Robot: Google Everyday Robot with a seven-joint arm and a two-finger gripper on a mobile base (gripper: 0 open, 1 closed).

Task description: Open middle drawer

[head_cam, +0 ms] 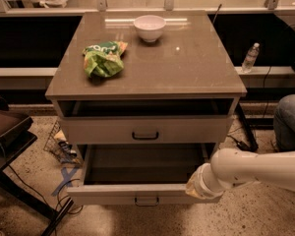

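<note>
The middle drawer (145, 130) is a grey-beige panel with a small dark bar handle (145, 135) at its centre, and it is pushed in. Below it the bottom drawer (137, 193) is pulled out, showing a dark empty inside. My white arm (255, 168) reaches in from the right. My gripper (196, 186) is at the arm's end, by the right front corner of the pulled-out bottom drawer, below and right of the middle drawer's handle. The wrist hides its tip.
On the cabinet top (187, 63) lie a green snack bag (104, 58) and a white bowl (149, 27). A water bottle (250, 57) stands on the ledge at right. A dark chair (7, 132) and floor cables (59, 146) are at left.
</note>
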